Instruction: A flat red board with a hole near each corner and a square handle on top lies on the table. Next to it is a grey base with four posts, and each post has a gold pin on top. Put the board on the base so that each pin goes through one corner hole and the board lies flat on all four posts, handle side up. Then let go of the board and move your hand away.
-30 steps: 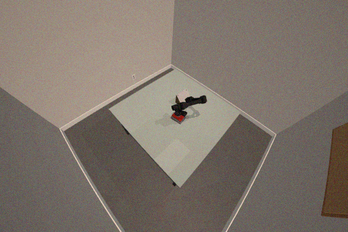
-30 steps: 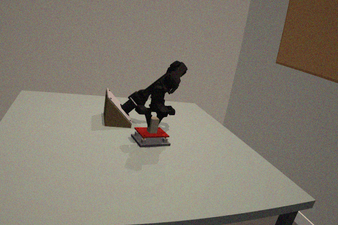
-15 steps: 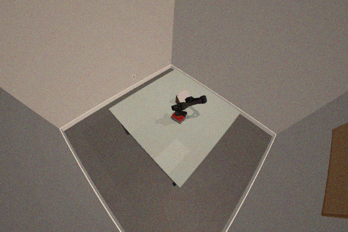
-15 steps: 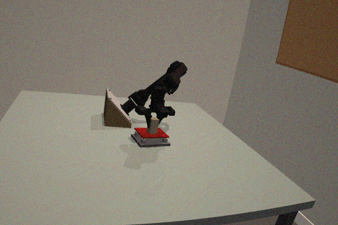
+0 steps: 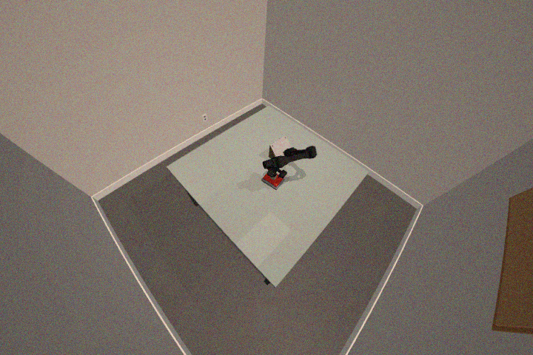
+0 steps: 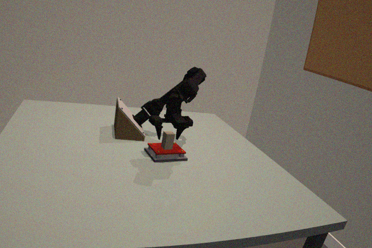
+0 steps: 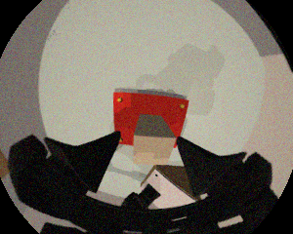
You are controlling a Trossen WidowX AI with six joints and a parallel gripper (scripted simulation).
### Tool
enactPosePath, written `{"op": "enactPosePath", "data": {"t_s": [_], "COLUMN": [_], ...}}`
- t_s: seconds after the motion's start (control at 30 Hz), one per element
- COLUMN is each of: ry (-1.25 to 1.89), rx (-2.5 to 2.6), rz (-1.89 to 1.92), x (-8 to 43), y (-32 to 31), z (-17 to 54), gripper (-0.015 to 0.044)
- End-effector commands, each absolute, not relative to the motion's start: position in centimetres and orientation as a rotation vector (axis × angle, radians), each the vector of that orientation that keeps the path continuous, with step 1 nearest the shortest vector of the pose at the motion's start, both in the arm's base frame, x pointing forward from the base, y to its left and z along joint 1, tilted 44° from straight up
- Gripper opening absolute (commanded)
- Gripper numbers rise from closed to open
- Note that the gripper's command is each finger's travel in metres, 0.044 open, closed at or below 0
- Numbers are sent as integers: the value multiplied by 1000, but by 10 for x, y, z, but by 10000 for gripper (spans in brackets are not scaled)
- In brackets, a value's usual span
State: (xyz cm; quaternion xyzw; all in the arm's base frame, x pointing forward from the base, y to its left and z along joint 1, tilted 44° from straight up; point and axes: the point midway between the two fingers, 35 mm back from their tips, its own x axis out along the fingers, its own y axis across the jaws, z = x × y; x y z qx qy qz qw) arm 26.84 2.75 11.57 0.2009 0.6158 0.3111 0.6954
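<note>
Pale surface [image 5: 250, 238] [image 6: 104, 198] [image 7: 98, 58], grey walls. My tool [image 5: 277, 174] [image 6: 168, 138] [image 7: 149, 136] is spread, fingers apart around the handle [image 6: 168, 140] [image 7: 153, 141]. Below it, red board [image 5: 271, 180] [image 6: 154, 148] [image 7: 124, 117] sits on grey base [image 5: 276, 188] [image 6: 170, 159], pins showing.

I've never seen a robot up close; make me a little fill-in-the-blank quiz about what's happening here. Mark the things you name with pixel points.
1. The flat board [image 5: 269, 180] [image 6: 154, 147] [image 7: 124, 117] is coloured ____.
2. It lies on top of the grey ____.
3. The pins showing at its corners are ____ in colour.
4. The gripper [image 5: 277, 173] [image 6: 168, 138] [image 7: 149, 136] is ____, not gripping the handle [image 6: 168, 140] [image 7: 153, 146].

Missing words: red; base; gold; open
</note>
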Motion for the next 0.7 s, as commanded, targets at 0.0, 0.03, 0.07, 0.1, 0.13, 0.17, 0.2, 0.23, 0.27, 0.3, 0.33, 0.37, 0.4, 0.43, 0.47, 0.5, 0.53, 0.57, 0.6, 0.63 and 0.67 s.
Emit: {"op": "enactPosePath", "data": {"t_s": [0.0, 0.03, 0.07, 0.1, 0.13, 0.17, 0.2, 0.23, 0.27, 0.3, 0.33, 0.37, 0.4, 0.43, 0.47, 0.5, 0.53, 0.57, 0.6, 0.63, 0.67], "ry": [1371, 1371, 1372, 1372, 1372, 1372, 1372, 1372, 1375, 1384, 1399, 1413, 1421, 1424, 1424, 1424, 1424, 1424, 1424, 1424, 1424], "rx": [441, 441, 442, 442, 442, 442, 442, 442, 448, 465, 493, 522, 539, 545, 545, 545, 545, 545, 545, 545, 545], "rz": [692, 692, 692, 692, 692, 692, 692, 692, 689, 677, 659, 641, 631, 627, 627, 627, 627, 627, 627, 627, 627], "x": [269, 269, 269, 268, 268, 268, 268, 268, 268, 268, 268, 268, 268, 267, 267, 267, 267, 267, 267, 267, 267], "y": [17, 13, 10, 7, 5, 3, 3, 3, 2, -3, -10, -17, -21, -22, -22, -22, -22, -22, -22, -22, -22], "z": [125, 129, 132, 135, 138, 139, 140, 140, 141, 145, 152, 159, 163, 165, 165, 165, 165, 165, 165, 165, 165], "gripper": [440, 440, 440, 440, 440, 440, 440, 440, 440, 440, 440, 440, 440, 440, 440, 440, 440, 440, 440, 440, 440]}}
